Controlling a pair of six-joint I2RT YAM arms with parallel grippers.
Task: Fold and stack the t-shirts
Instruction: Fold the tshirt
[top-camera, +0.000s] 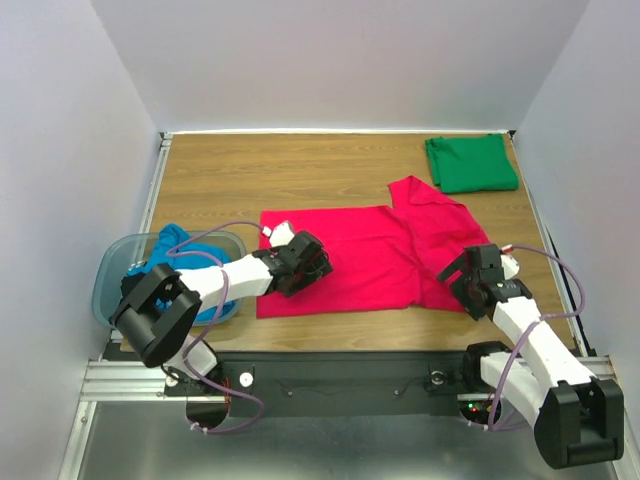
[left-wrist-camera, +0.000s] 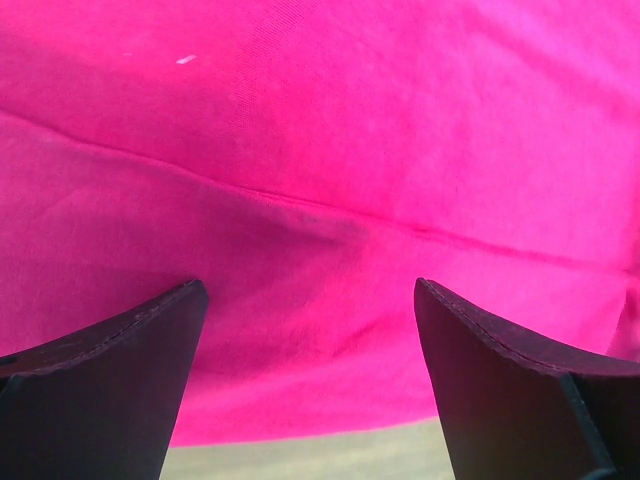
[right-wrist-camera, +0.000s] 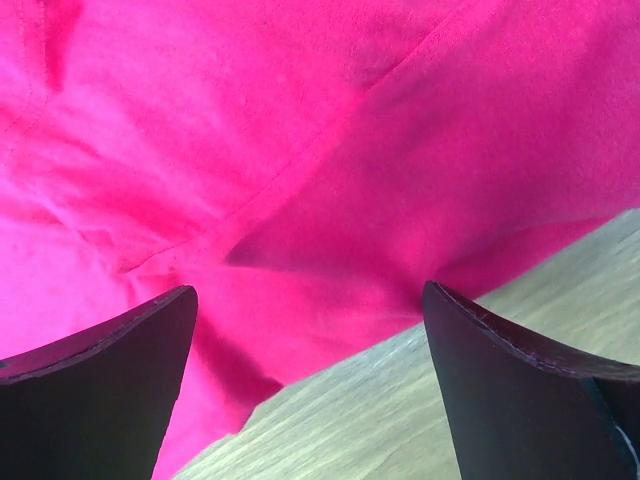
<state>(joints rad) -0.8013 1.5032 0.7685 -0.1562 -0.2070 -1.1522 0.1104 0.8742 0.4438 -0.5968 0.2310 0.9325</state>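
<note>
A crimson-pink t-shirt (top-camera: 370, 250) lies spread across the middle of the wooden table, one sleeve sticking up at the back. A folded emerald green t-shirt (top-camera: 470, 163) sits at the back right. A bright blue t-shirt (top-camera: 178, 250) is bunched in the tub at the left. My left gripper (top-camera: 312, 268) hovers open over the pink shirt's (left-wrist-camera: 320, 150) left lower part. My right gripper (top-camera: 458, 280) is open over the shirt's right lower edge, where pink cloth (right-wrist-camera: 300, 150) meets bare wood.
A translucent grey-blue plastic tub (top-camera: 112, 270) stands at the left near edge. White walls close in the table on three sides. Bare wood (top-camera: 260, 170) shows at the back left and along the near edge (right-wrist-camera: 450, 400).
</note>
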